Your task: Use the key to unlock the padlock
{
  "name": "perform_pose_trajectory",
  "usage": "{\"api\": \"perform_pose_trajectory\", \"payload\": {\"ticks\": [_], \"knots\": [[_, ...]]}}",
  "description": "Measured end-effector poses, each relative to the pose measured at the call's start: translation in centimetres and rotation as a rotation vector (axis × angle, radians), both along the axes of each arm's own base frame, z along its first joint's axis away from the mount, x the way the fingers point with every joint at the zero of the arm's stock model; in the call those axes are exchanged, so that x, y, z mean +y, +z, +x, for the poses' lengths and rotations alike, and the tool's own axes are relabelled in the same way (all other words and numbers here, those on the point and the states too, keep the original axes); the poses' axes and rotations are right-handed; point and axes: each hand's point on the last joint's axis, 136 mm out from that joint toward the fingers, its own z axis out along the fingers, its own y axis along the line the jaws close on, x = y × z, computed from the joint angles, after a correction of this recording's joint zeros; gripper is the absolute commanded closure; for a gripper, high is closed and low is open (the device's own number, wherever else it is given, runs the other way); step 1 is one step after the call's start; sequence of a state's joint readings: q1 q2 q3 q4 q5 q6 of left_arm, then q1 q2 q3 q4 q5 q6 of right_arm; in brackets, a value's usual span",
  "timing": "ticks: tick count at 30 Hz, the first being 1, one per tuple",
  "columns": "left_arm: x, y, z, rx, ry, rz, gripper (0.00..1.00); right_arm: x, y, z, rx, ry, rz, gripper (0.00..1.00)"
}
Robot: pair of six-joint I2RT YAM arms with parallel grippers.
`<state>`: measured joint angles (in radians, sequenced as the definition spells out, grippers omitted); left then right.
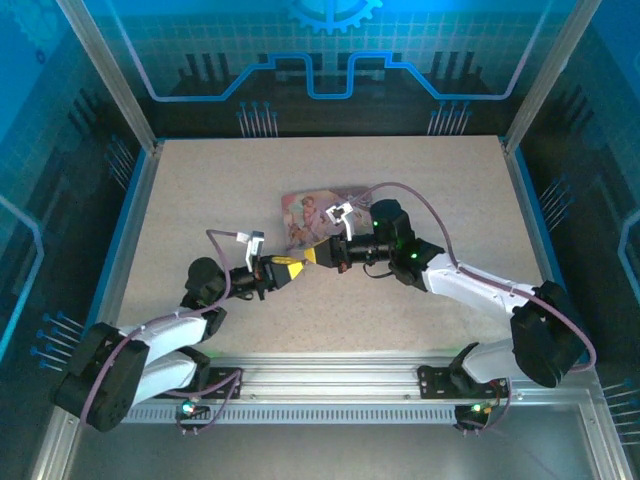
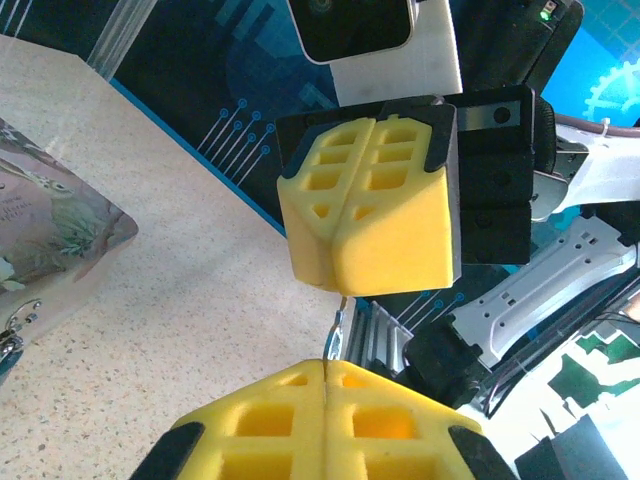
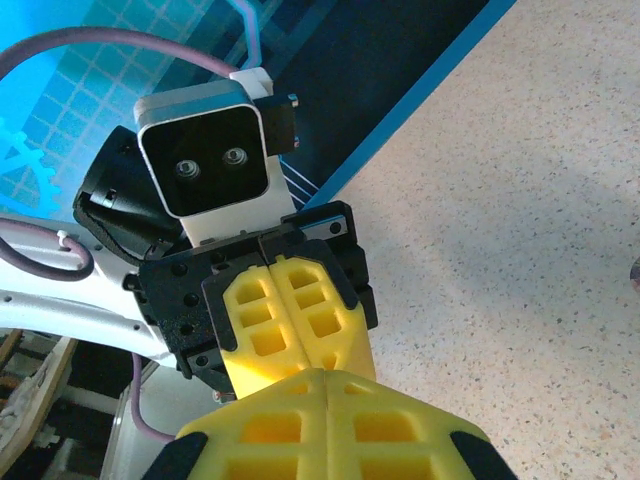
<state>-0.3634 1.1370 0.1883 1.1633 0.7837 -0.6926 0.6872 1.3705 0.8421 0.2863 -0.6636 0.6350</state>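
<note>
**Student:** Yellow fingers (image 2: 270, 425) sit at the bottom of the left wrist view. Whose are they, and how do they stand?

**Tutor:** They belong to the left gripper (image 2: 327, 372). Its two pads are pressed together. The key (image 2: 338, 330), a thin grey strip of metal, rises from the seam between them.

**Student:** Where does the key's upper end go?

**Tutor:** It reaches the tip of the right gripper (image 2: 340, 283), which faces the left one tip to tip. The right fingers are likewise closed, with no gap along their seam. Whether they pinch the key as well cannot be told.

**Student:** And seen from above?

**Tutor:** Both arms reach inward from the near edge of the tabletop (image 1: 200, 200). The grippers meet near its middle. The pink tin (image 1: 303, 215) lies flat just beyond them, toward the far edge.

**Student:** Where is the padlock?

**Tutor:** The padlock (image 2: 14, 330) appears at the left border of the left wrist view, on the tabletop at the tin's lower edge. Its silvery shackle shows, but its body is mostly cut off. It lies apart from the key and from both grippers.
</note>
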Motion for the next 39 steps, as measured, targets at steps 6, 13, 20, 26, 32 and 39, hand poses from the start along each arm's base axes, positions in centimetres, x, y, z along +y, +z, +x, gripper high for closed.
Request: {"api": "perform_pose_trajectory", "payload": {"ticks": [6,13,20,26,32,39], "knots": [[-0.1,-0.2,0.1,0.042,-0.011,-0.015,0.81,0.1,-0.1,0.1,-0.028,-0.007,-0.009,1.0],[0.1,-0.2,0.8,0.06,-0.002,-0.048,0.6,0.2,0.1,0.2,-0.046,-0.031,-0.014,1.0],[0.1,0.0,0.9,0.059,-0.005,-0.059,0.64,0.1,0.2,0.6,-0.054,-0.054,-0.017,1.0],[0.1,0.2,0.8,0.054,-0.009,-0.064,0.69,0.1,0.2,0.6,-0.049,-0.059,-0.017,1.0],[-0.1,0.2,0.6,0.058,-0.016,-0.066,0.75,0.1,0.2,0.6,-0.05,-0.057,-0.014,1.0],[-0.3,0.9,0.7,0.045,-0.023,-0.074,0.84,0.3,0.3,0.4,-0.046,-0.054,-0.011,1.0]]}}
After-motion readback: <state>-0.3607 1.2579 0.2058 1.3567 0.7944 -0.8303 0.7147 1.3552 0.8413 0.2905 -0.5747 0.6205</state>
